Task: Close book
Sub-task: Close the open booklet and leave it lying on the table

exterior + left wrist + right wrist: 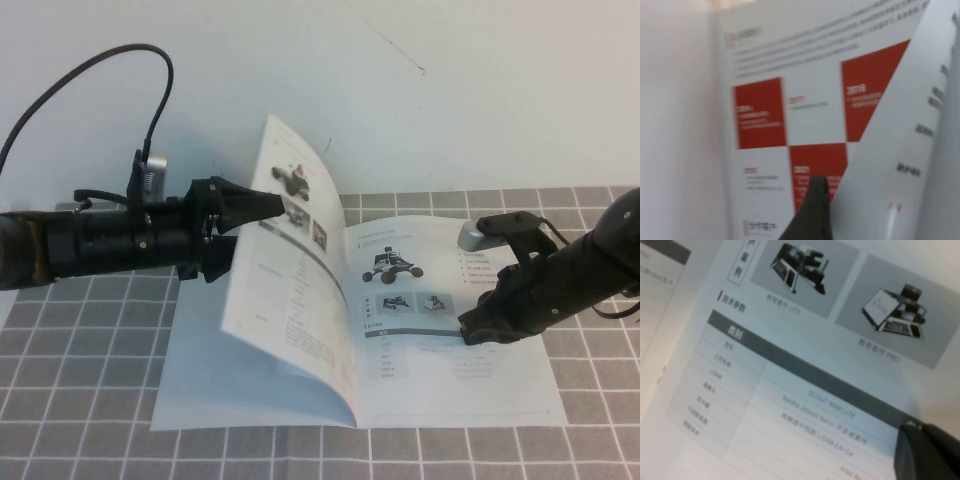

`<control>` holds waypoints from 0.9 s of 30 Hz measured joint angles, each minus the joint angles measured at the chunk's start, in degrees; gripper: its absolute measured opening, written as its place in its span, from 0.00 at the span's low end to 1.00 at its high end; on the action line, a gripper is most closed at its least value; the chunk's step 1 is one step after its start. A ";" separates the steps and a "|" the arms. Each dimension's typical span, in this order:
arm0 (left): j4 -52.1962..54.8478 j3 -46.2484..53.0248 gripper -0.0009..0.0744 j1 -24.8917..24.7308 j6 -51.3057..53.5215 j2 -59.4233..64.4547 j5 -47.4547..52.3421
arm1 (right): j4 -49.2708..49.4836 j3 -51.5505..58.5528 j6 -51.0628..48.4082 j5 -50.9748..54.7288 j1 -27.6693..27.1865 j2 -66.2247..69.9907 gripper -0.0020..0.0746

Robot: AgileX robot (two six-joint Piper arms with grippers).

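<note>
the book (440, 385) lies open on the worktop (80, 400), in the lower middle of the high view. one page (290, 290) stands up from the fold and tilts a bit to the left. my left tool (272, 205) comes in from the left of the frame. it is open at the outer edge of that page, near its top. in the left wrist view a dark fingertip (815, 205) lies against paper with red squares (760, 112). my right tool (468, 330) is at the right of the frame. it is down on the flat right side of the book and touches it. i cannot tell if it is clenched or released.
</note>
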 joint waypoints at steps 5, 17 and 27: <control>-1.19 -1.00 0.86 -0.19 0.79 0.00 2.48 | 1.51 0.00 0.00 0.00 -0.10 0.13 0.02; 37.40 -19.48 0.86 3.30 -19.11 0.13 4.29 | 2.80 0.00 0.00 0.67 -0.10 0.43 0.02; 55.17 -21.49 0.86 3.39 -30.89 0.27 1.80 | 2.93 0.00 0.00 0.72 -0.10 0.52 0.02</control>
